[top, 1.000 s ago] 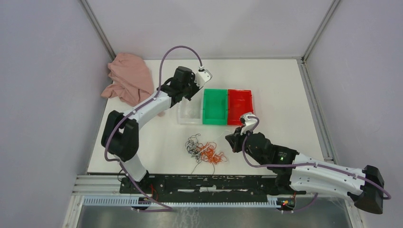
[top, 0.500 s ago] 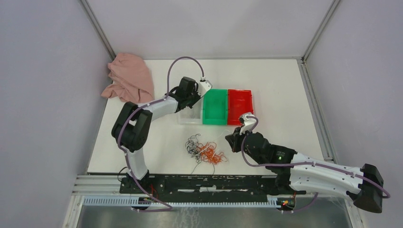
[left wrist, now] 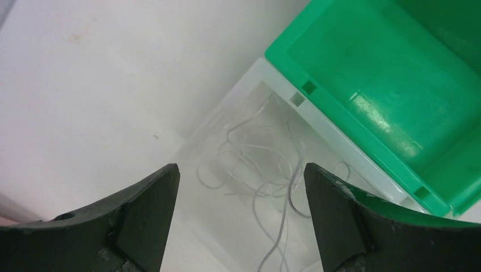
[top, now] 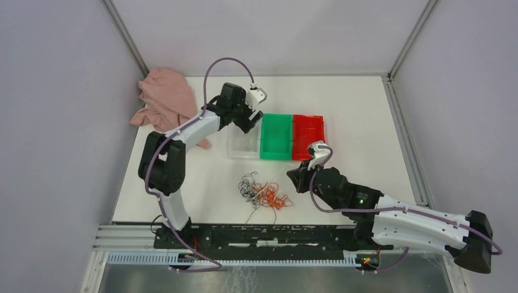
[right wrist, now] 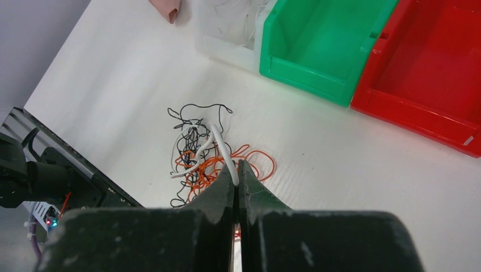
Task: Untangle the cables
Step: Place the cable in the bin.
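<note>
The cables (top: 262, 192) lie as a tangle of orange and black wires on the white table (top: 366, 110) in front of the bins; the right wrist view shows this tangle (right wrist: 198, 156) too. My right gripper (right wrist: 236, 173) is shut on a white cable (right wrist: 222, 144) that leads out of the tangle. From above, that gripper (top: 294, 178) sits just right of the wad. My left gripper (left wrist: 239, 173) stands open over the clear bin (left wrist: 227, 107), nothing between its fingers. Loose whitish wires (left wrist: 261, 164) lie in that bin. From above, the left gripper (top: 250, 121) hovers at the bin's far end.
A green bin (top: 276, 137) and a red bin (top: 307, 135) stand side by side right of the clear bin (top: 243, 146). A pink cloth (top: 165, 101) lies bunched at the back left corner. A metal rail (top: 256, 235) runs along the near edge.
My left gripper has opened above the clear bin and swung back slightly toward the far side. The right gripper has risen a little, still shut on the white cable.
</note>
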You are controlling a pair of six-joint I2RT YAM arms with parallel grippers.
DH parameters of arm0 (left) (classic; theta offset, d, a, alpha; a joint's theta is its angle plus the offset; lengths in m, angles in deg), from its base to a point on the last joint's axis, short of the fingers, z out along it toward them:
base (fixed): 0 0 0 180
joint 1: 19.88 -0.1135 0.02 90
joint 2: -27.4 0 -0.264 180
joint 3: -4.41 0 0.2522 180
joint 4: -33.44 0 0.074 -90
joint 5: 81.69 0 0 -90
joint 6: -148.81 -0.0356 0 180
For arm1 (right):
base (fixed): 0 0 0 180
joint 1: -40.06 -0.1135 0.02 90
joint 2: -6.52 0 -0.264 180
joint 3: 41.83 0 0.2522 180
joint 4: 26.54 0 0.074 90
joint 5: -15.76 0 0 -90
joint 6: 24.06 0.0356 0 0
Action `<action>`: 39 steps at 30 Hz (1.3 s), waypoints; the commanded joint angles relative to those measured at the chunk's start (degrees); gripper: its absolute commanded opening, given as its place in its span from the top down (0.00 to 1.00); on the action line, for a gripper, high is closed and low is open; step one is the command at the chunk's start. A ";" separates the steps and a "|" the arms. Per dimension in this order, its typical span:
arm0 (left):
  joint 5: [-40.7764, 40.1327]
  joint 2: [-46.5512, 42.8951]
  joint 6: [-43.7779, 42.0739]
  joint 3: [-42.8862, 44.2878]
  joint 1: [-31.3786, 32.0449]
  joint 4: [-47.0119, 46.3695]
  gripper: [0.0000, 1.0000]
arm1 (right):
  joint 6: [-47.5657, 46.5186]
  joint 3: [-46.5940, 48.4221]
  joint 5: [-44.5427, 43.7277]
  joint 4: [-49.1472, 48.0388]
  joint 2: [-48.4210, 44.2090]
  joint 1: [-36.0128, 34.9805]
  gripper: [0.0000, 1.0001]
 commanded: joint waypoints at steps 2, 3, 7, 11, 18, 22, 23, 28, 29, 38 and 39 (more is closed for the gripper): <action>9.52 -7.31 0.19 9.28 -2.10 11.16 0.12 | -1.03 3.74 1.13 -2.91 0.23 -0.33 1.00; 11.16 -8.05 -0.19 10.08 -2.45 12.37 0.11 | -1.09 3.95 1.26 -2.72 0.30 -0.33 1.00; 15.10 -11.41 -2.96 10.48 -2.83 15.19 0.10 | -1.34 4.88 1.89 -2.69 0.81 -0.33 1.00; 18.85 -12.30 -4.99 12.66 -2.92 20.74 0.11 | -1.41 5.55 2.60 -3.23 1.69 -0.34 1.00; 39.37 -20.15 -11.47 13.44 -1.26 36.97 0.11 | -2.72 8.27 4.25 -3.97 3.84 -0.33 1.00; 42.45 -25.33 -13.10 7.77 2.71 41.00 0.12 | -3.69 10.06 6.31 -5.19 5.94 -0.33 1.00; 42.38 -26.60 -12.80 5.83 4.15 40.51 0.13 | -3.70 10.47 6.74 -5.56 6.43 -0.32 1.00; 40.95 -32.77 -4.99 -4.66 9.12 31.26 0.17 | -3.31 12.42 8.43 -7.34 7.50 -0.29 1.00; 40.48 -32.97 -3.04 -5.44 9.78 30.32 0.19 | -3.15 12.91 8.84 -7.69 7.59 -0.26 1.00; 33.90 -33.74 4.04 -7.68 14.90 23.48 0.35 | -2.37 15.60 14.59 -11.20 8.60 -0.28 1.00; 32.82 -34.05 5.09 -8.28 14.97 21.34 0.37 | -2.16 15.56 15.53 -11.78 8.57 -0.27 1.00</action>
